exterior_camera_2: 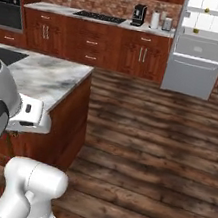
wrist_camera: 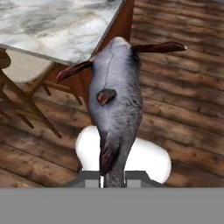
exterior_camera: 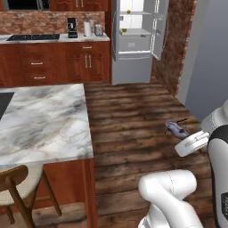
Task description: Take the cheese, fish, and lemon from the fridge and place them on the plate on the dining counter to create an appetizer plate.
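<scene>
One item is in hand, so we judge ourselves mid-carry: the fish (wrist_camera: 116, 109) rides in our gripper (wrist_camera: 114, 175), away from the open fridge (exterior_camera: 133, 40) at the far end of the kitchen and near the dining counter (exterior_camera: 42, 120), which lies to our left. Our jaws are all but closed, clamped on the fish near its tail, the body sticking out ahead over the wooden floor. Next, we think, the base must come alongside the marble top and the arm swing left over it; we cannot make out the plate from here.
</scene>
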Available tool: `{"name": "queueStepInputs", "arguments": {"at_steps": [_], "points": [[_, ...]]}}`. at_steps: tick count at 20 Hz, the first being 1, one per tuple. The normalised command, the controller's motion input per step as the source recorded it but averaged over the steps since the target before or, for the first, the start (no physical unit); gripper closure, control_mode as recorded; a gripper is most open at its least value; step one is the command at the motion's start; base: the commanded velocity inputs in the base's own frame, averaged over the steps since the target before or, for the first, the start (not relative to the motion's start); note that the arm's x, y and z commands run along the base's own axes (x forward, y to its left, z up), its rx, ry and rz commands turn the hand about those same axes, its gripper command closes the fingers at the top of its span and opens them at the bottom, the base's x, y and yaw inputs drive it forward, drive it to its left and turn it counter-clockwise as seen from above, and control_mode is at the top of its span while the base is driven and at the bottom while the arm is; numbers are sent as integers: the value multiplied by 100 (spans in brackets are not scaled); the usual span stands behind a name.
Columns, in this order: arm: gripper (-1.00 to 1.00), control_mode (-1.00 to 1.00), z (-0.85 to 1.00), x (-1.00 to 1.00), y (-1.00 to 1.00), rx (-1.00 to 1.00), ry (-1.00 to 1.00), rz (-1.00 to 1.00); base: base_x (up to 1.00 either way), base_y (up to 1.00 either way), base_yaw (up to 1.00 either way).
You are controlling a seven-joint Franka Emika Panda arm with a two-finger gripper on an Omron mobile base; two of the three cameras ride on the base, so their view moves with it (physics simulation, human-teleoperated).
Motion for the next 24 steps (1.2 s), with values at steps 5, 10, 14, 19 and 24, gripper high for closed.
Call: {"name": "queueStepInputs", "arguments": {"at_steps": [5, 10, 14, 19, 24], "points": [[100, 100, 0, 0, 0, 0, 0, 0, -100, 82, 0], [100, 100, 0, 0, 0, 0, 0, 0, -100, 100, 0], [100, 100, 0, 0, 0, 0, 0, 0, -78, 100, 0], [100, 100, 0, 0, 0, 0, 0, 0, -64, 100, 0], [100, 100, 0, 0, 0, 0, 0, 0, -45, 100, 0]]}}
